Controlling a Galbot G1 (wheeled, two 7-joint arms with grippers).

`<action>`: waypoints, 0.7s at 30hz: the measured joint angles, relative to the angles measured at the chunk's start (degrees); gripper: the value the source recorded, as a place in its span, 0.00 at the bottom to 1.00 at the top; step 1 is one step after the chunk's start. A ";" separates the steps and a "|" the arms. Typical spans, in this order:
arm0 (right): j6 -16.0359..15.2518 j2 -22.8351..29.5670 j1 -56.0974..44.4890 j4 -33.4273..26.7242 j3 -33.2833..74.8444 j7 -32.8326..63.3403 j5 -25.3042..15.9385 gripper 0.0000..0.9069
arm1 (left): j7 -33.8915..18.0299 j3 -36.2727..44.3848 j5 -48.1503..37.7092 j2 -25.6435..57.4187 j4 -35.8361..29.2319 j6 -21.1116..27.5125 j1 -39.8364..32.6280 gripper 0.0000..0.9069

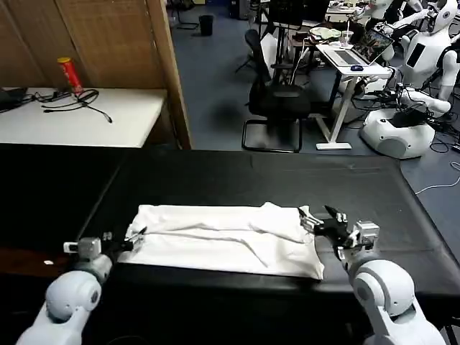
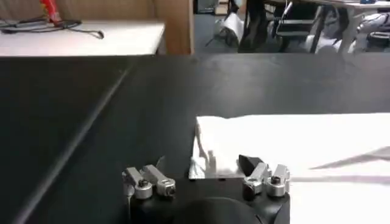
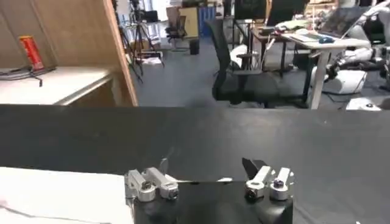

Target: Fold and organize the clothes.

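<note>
On the black table cover (image 1: pixel 237 172) the white T-shirt (image 1: pixel 223 241) lies as a flat band, with the left gripper (image 1: pixel 133 241) at its nine o'clock end and the right gripper (image 1: pixel 316 224) at its three o'clock end, both with jaws apart. To fold cleanly, I judge each should pinch all layers at its end corner before lifting, and both should rise level so the cloth does not sag or twist.

White cotton T-shirt (image 1: pixel 230 241): soft matt cloth, lightly creased, plain side up, folds raised in low ridges. Black table cover (image 1: pixel 251 180): matt fabric, smooth, faint seam lines.
Left gripper (image 1: pixel 136 238): bare brushed-metal knuckles with screw heads, black fingers of dull plastic look. Right gripper (image 1: pixel 310 219): same metal and black parts.
Arm shells behind both: glossy white-grey moulded plastic.
White side table (image 1: pixel 79 115): smooth, semi-matt top. Brown wooden partition (image 1: pixel 108 43): grained, matt. Red cylindrical can (image 1: pixel 70 75): glossy.
</note>
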 joint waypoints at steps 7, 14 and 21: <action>0.66 0.62 0.10 0.04 -0.41 -0.83 -1.49 0.97 | 0.37 0.16 2.10 -1.85 0.00 -0.90 0.70 0.06; 0.77 1.28 -0.06 0.76 -0.46 -1.03 -2.19 0.97 | 1.40 0.15 0.09 -2.24 0.38 0.22 0.09 0.00; 1.03 1.42 -0.94 1.71 0.60 -1.13 -2.58 0.97 | 3.79 -0.27 8.53 -0.37 0.78 -3.36 0.54 0.00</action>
